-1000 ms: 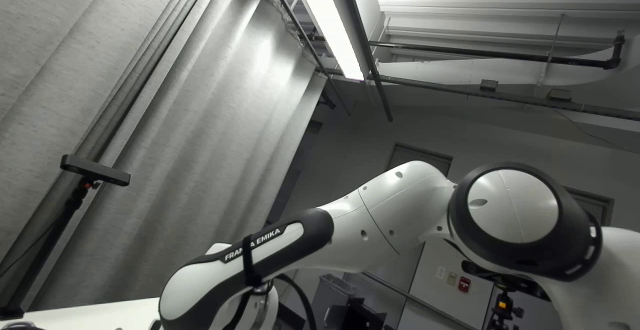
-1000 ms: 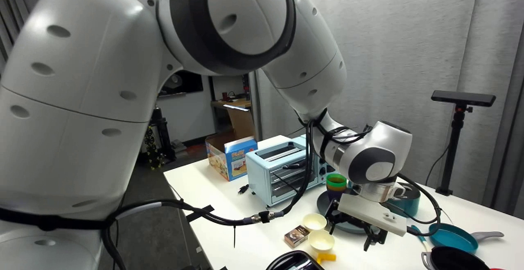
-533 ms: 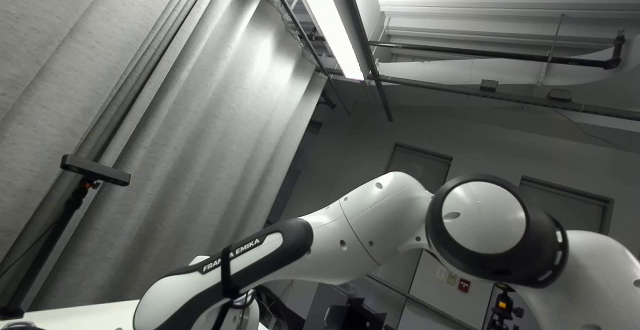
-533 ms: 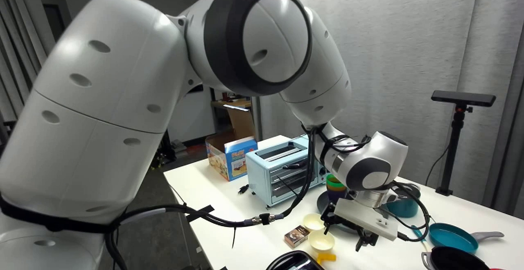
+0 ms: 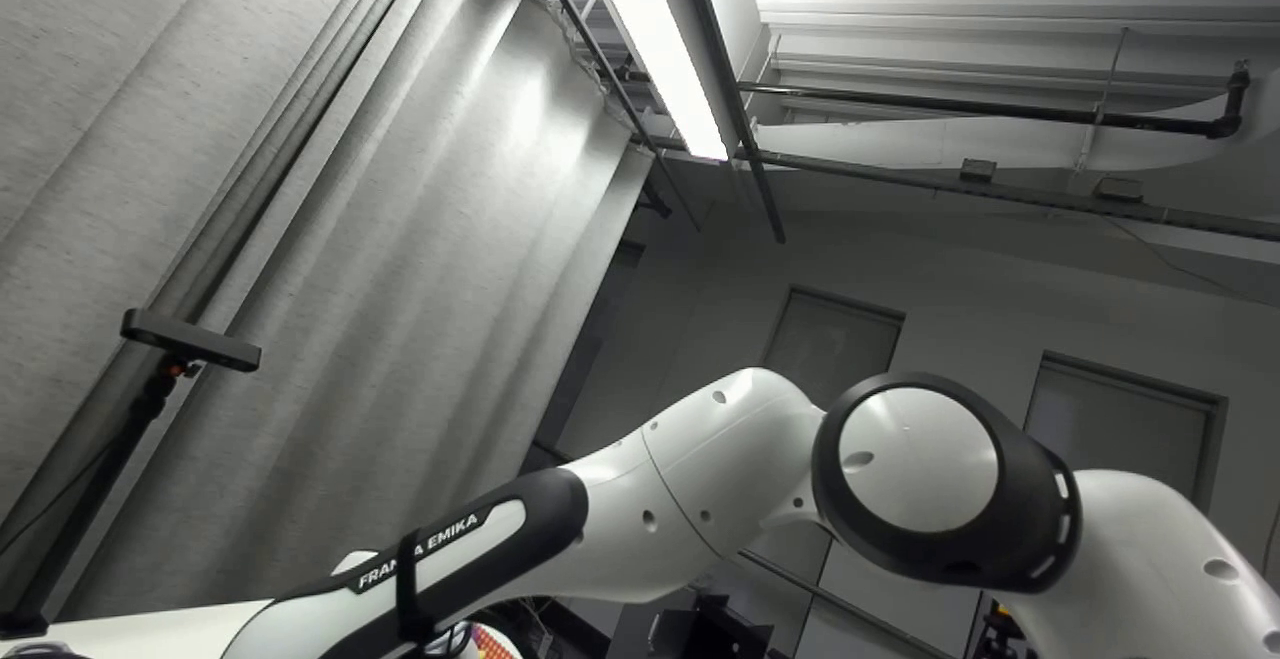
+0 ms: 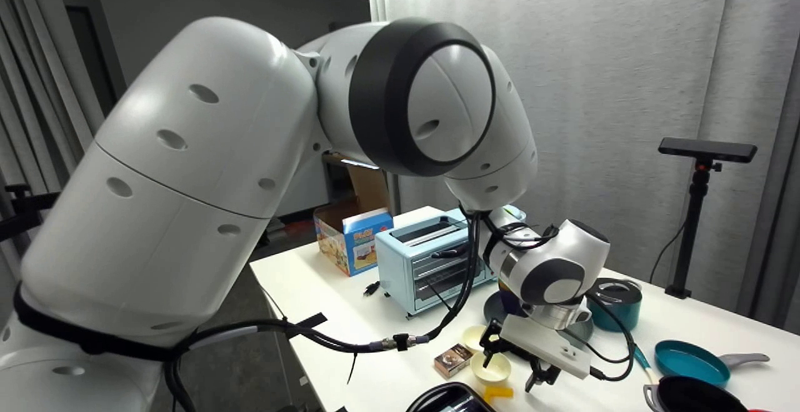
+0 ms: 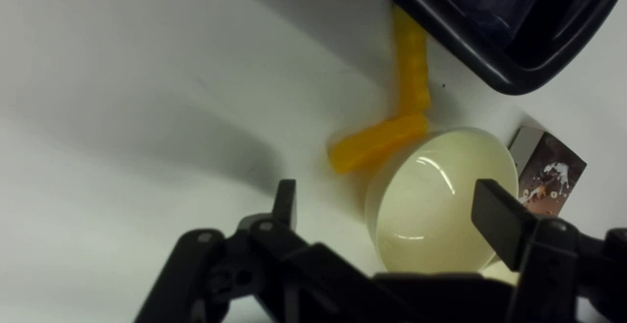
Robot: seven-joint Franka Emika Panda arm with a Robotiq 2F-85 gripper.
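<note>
Hovering over the table (image 6: pixel 344 318), the hand (image 6: pixel 509 375) stands wide, one finger (image 7: pixel 499 222) above the mouth of a cream bowl (image 7: pixel 441 210), which rests well in from the table's edge nearest the lower arm (image 6: pixel 75 371). Just beside that bowl lie an angled yellow object (image 7: pixel 377 141), a small brown box (image 7: pixel 553 178) and a second cream bowl (image 6: pixel 473 337), with a black container (image 7: pixel 441 24) near. Farther off stand a pale-blue toaster oven (image 6: pixel 405 268), then a printed carton (image 6: pixel 359 246) at the table's edge.

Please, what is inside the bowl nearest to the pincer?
In the wrist view, the bowl shows only a bare, shiny surface inside. The pincer hides some of its right side and lower edge.
</note>
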